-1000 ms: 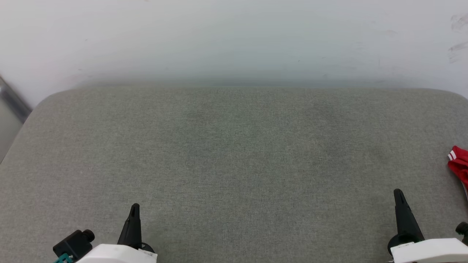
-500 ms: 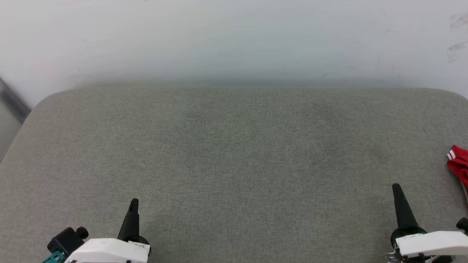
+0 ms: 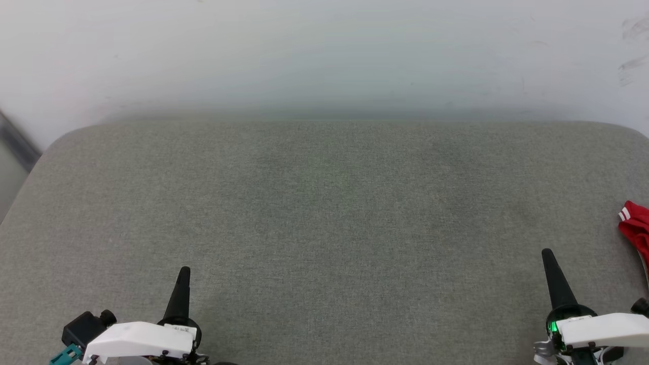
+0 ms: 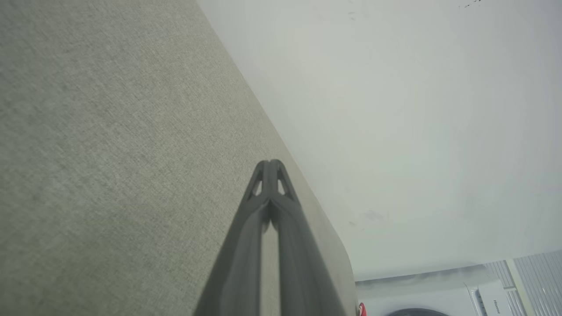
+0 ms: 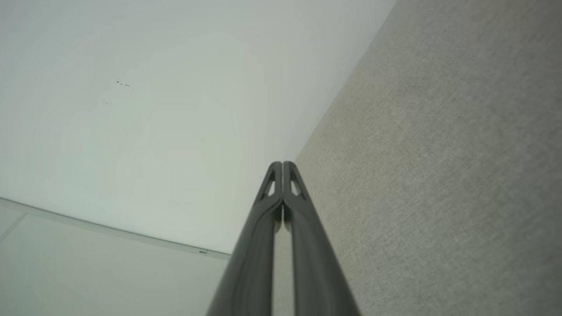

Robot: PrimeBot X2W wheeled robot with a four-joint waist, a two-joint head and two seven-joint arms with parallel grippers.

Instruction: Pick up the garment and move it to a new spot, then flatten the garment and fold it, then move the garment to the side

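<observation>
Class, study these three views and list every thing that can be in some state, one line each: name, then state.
Left gripper: shut, fingertips together, holding nothing.
Right gripper: shut, fingertips together, holding nothing.
Garment: bunched up, not folded, not held, lying at the right edge of the head view, partly cut off by the picture.
Grey surface: flat and smooth.

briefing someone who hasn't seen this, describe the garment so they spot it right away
Start with the wide grey fabric surface against the pale wall. Follow it to the head view's right edge, just beyond the right gripper: the garment pokes in there. Bright red with white stripes, against plain grey.
</observation>
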